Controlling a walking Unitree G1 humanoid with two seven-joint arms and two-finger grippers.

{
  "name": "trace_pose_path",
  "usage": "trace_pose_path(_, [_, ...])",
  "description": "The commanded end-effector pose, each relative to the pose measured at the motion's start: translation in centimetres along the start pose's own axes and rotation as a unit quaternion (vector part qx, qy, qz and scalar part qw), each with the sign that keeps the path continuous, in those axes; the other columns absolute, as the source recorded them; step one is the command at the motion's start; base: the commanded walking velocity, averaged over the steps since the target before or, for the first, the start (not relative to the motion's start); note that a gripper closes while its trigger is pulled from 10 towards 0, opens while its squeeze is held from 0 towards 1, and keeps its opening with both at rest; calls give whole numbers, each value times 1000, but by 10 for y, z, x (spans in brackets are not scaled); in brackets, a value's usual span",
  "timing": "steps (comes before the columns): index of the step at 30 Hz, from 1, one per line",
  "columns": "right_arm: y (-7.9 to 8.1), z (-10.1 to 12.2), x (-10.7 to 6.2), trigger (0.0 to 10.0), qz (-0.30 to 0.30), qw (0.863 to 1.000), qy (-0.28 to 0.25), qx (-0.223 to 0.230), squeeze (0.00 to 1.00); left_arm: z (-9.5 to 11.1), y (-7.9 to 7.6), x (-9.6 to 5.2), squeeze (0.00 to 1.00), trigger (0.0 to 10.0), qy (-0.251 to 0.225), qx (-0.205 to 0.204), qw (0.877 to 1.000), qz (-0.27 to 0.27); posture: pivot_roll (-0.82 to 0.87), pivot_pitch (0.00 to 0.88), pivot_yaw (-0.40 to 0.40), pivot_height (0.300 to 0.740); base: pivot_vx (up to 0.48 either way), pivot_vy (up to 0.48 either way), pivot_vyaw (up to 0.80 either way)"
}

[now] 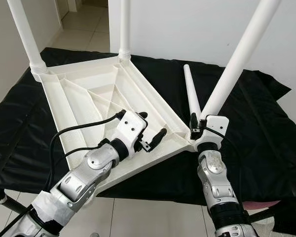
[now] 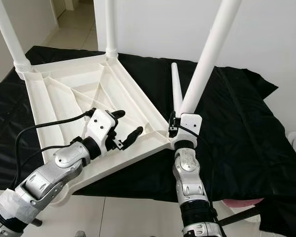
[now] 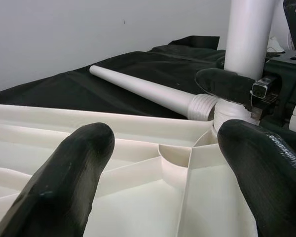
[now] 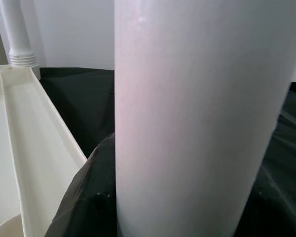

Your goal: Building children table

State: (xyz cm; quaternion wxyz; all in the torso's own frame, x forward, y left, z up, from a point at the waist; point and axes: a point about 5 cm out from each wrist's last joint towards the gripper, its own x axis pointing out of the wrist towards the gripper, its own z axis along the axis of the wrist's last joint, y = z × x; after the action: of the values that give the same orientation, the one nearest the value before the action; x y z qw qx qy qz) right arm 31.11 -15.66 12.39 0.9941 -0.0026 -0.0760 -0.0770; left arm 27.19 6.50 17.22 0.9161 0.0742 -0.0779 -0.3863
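The white table top (image 1: 84, 96) lies upside down on a black cloth. Two white legs (image 1: 25, 34) stand screwed into its far corners. At the near right corner my right gripper (image 1: 199, 124) is shut on the base of a third leg (image 1: 237, 59), which leans up and to the right. The right wrist view shows this leg (image 4: 202, 118) very close. A fourth leg (image 1: 191, 94) lies loose on the cloth just beyond that corner. My left gripper (image 1: 152, 125) hovers open over the table top near its front edge, and its fingers (image 3: 69, 173) frame the corner socket.
The black cloth (image 1: 256, 128) covers a low surface with its front edge near my arms. Beyond the front edge is tiled floor (image 1: 153, 217). A white wall (image 1: 187, 29) stands behind, and a doorway opens at the far left.
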Motion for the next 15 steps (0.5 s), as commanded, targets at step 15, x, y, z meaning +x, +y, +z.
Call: trace_pose_path(15, [-54,-51,-19,10000,-187,974,125,-32,0,6,-15,-1,0,10000,-9,9,990,-138,41,63,-51,740,0,0,0])
